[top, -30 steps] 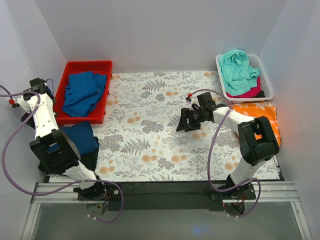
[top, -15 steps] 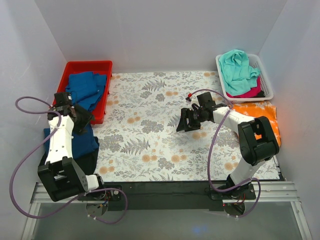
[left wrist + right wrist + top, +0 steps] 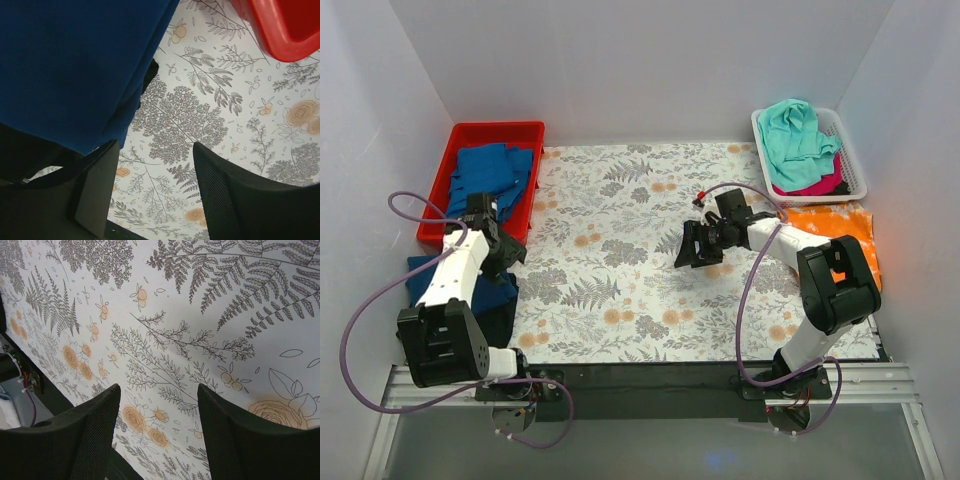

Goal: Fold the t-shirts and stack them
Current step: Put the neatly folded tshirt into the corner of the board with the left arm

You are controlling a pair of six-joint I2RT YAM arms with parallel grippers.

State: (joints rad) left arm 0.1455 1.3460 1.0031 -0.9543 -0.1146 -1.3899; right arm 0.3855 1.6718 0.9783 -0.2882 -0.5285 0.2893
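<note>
Blue folded shirt is lying stacked at the tabletop's left edge beside spread, empty left fingers; right fingers, spread too, are hovering mid-tabletop, likely needing the orange shirt fetched next.

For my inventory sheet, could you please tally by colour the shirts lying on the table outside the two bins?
blue shirt: 1
black shirt: 1
orange shirt: 1
Total: 3, though folded layers may hide more.

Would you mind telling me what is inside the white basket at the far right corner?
A teal shirt lies on top of a pink shirt in the white basket; a black cloth shows beneath them.
</note>
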